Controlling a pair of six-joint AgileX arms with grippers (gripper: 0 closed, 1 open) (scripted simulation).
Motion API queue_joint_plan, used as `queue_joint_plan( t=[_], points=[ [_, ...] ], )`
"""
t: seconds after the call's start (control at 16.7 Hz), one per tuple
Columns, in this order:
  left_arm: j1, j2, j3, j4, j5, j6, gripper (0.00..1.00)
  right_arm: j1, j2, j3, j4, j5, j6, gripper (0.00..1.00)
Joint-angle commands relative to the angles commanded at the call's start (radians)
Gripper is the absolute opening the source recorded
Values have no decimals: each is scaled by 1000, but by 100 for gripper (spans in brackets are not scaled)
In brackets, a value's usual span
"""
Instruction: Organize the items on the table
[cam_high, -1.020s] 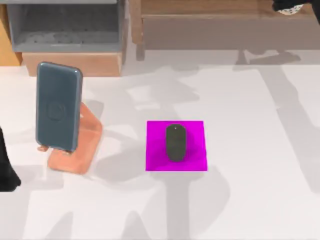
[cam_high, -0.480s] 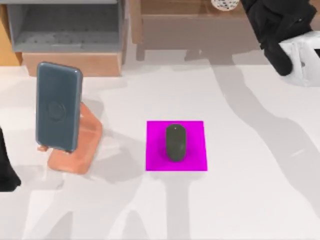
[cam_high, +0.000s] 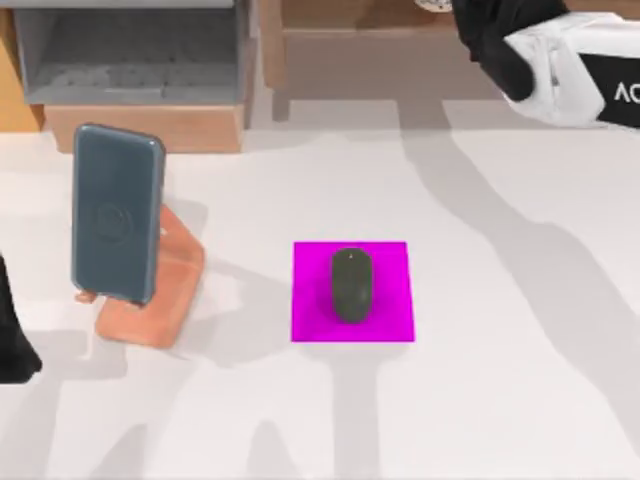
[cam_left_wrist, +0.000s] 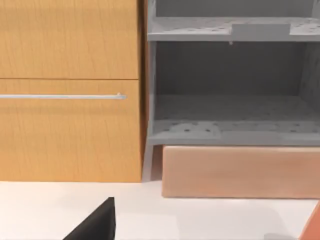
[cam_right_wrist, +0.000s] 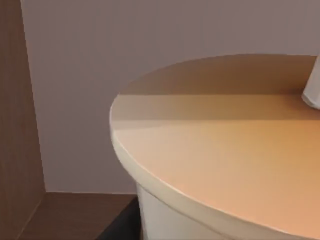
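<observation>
**A:** Where is the right gripper (cam_high: 480, 40)?

**B:** At the far right of the table (cam_high: 520, 400), up by the wooden shelf unit (cam_high: 380, 50). I cannot tell how its fingers stand. The left arm (cam_high: 12, 350) sits parked at the left edge.

**A:** And the items?

**B:** The mouse (cam_high: 351, 285) lies on a magenta pad (cam_high: 310, 320) near the middle, long axis running front to back. It lies toward the front and left of the right gripper, well apart. The smartphone (cam_high: 116, 213) leans upright on an orange stand (cam_high: 165, 290) at the left, nearer the left arm.

**A:** Room to move?

**B:** Bare table lies between the right gripper and the mouse.
</observation>
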Motion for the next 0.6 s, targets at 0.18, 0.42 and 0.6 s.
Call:
queue_joint_plan(
  t=[0.18,0.42,0.6],
  points=[
    [0,0,0,0,0,0,100,3,27,61,-55,39,6,0],
    [0,0,0,0,0,0,100,4,38,86,-77,54,8,0],
    [0,0,0,0,0,0,100,4,38,86,-77,54,8,0]
  ],
)
